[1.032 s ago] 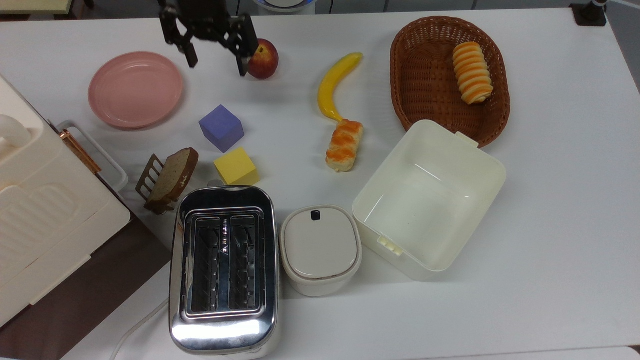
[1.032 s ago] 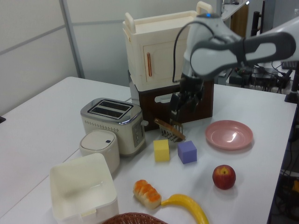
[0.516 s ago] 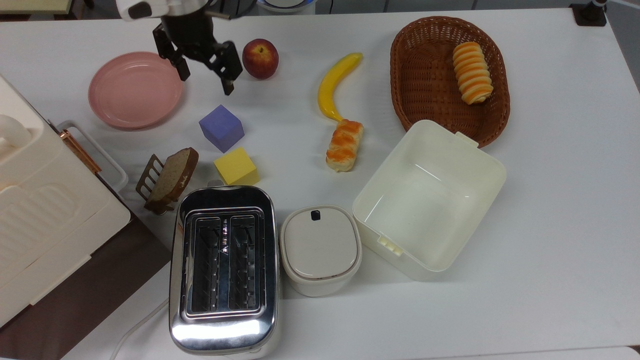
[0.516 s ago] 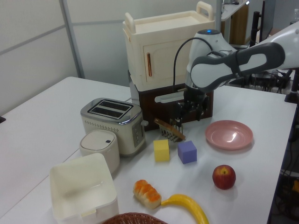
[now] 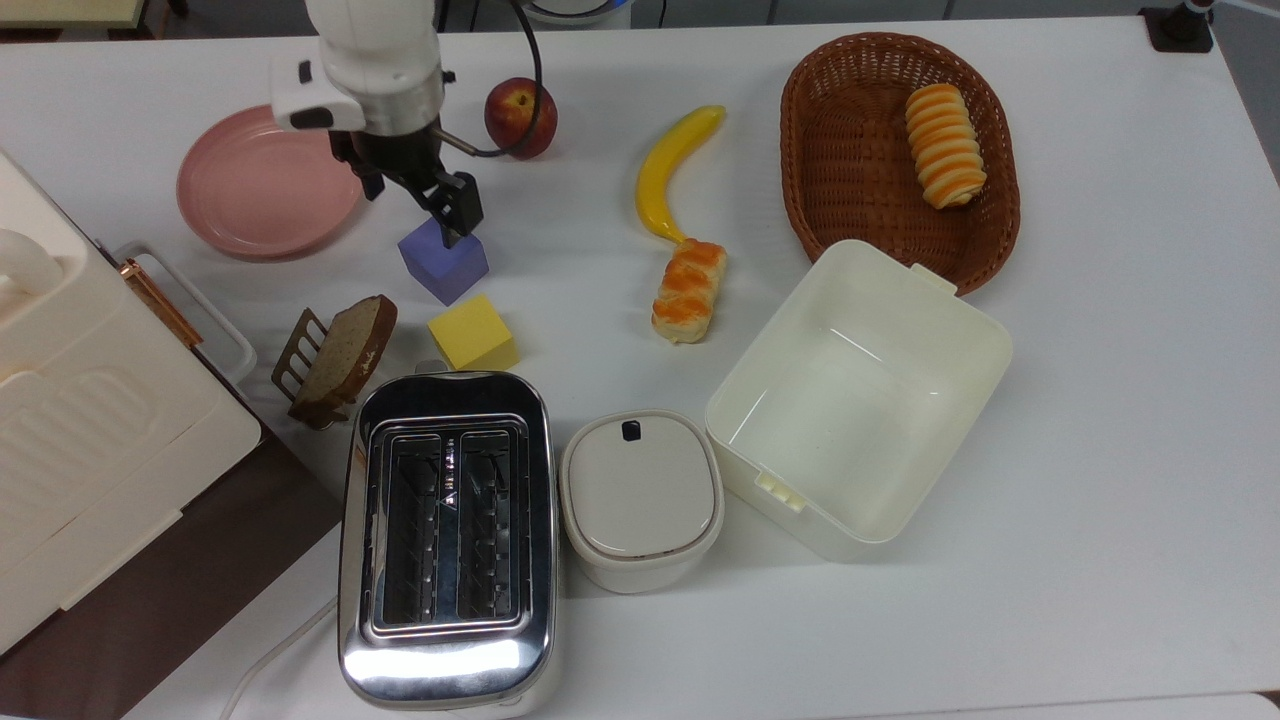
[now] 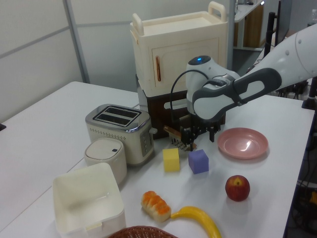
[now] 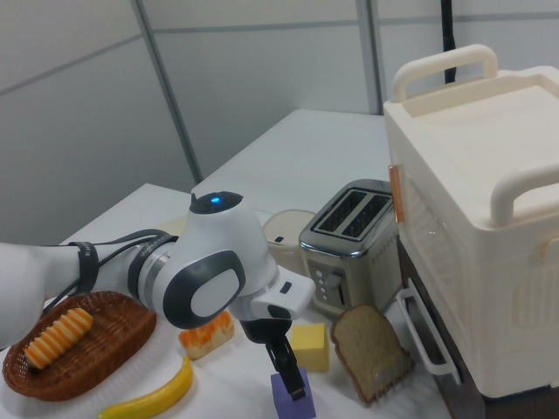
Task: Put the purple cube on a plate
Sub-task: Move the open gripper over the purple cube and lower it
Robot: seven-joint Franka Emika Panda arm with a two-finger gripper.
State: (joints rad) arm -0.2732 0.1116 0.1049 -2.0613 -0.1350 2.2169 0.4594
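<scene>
Since half a second ago the claw [image 5: 415,205] has dropped from beside the plate [image 5: 262,178] down to the purple cube [image 5: 443,262], which has not shifted on the worktop [image 5: 1100,400]. In the top view its fingers [image 5: 457,208] stand spread apart, released, one dark finger overlapping the cube's upper corner and the other near the plate's rim. In the left view the claw [image 6: 200,136] hangs just above the cube [image 6: 198,161], and in the right view one finger reaches down onto the cube [image 7: 288,399]. The cube rests on the worktop between the plate and the yellow cube [image 5: 472,333], just beside the latter, apart from the plate.
</scene>
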